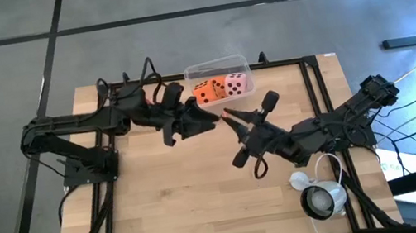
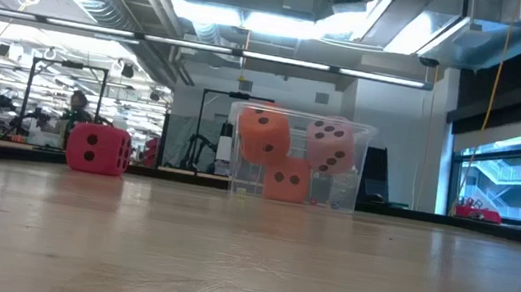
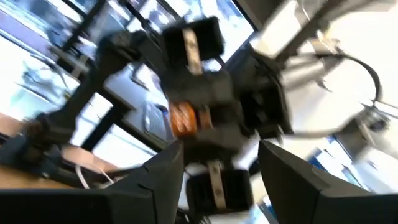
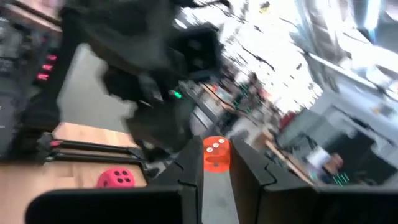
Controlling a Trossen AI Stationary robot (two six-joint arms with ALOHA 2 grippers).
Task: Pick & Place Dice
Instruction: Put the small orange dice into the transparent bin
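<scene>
The right gripper [image 4: 216, 177] has two dark fingers [image 4: 186, 168] close together, with only a thin gap. Held between their tips is an orange dice [image 4: 216, 154] with white dots — blurry. A red dice [image 4: 116, 178] sits on the wooden table [image 4: 37, 177]. A big dark arm [image 4: 149, 81] fills the middle — also blurry

Honestly can't make out any readable text, labels, brand names or numbers anywhere here, the only markings are the pips on the dice [image 2: 289, 155], nothing written
</scene>
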